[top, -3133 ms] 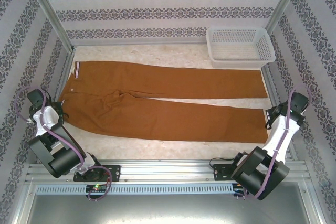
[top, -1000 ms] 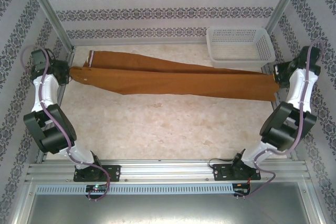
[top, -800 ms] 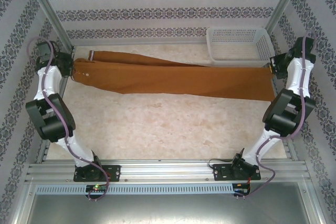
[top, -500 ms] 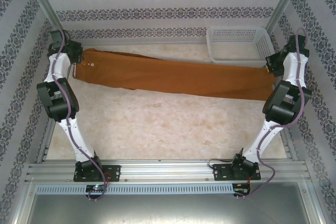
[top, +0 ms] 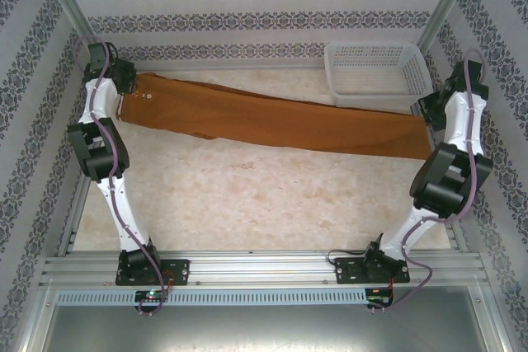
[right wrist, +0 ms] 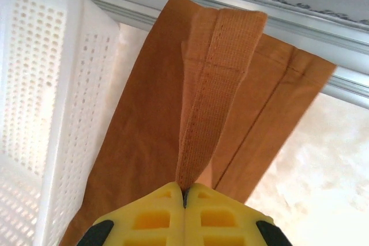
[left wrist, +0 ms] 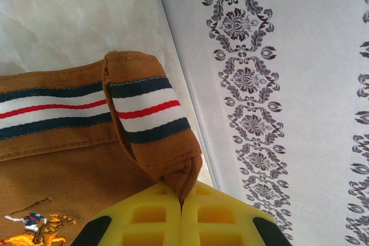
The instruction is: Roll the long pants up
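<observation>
No lettering is readable from my station. The only mark is a small embroidered polo rider on a horse (left wrist: 33,227) at the lower left of the left wrist view, below a waistband tape (left wrist: 52,110) striped navy, white and red. In that view the left jaws are pressed together at the bottom centre, pinching a folded corner of the waistband of the long pants (top: 272,121). In the right wrist view the right jaws are likewise shut, pinching the stitched hem (right wrist: 213,84) of a leg. The white mesh basket (right wrist: 52,84) stands at the left of that frame, with the cloth lying against its wall. The desk (top: 247,195) is a pale beige marble pattern, walled in by white wallpaper (top: 264,22) with bands of dark floral ornament and framed by aluminium posts (top: 70,6). Only the overhead camera gives me the full layout. The rust-brown pants are folded lengthwise into one long strip that stretches from the upper left corner down to the right edge, passing just in front of the basket at the upper right. A small pale button (top: 151,96) shows near the waist. I cannot tell whether the strip rests on the desk or hangs just clear of it.
</observation>
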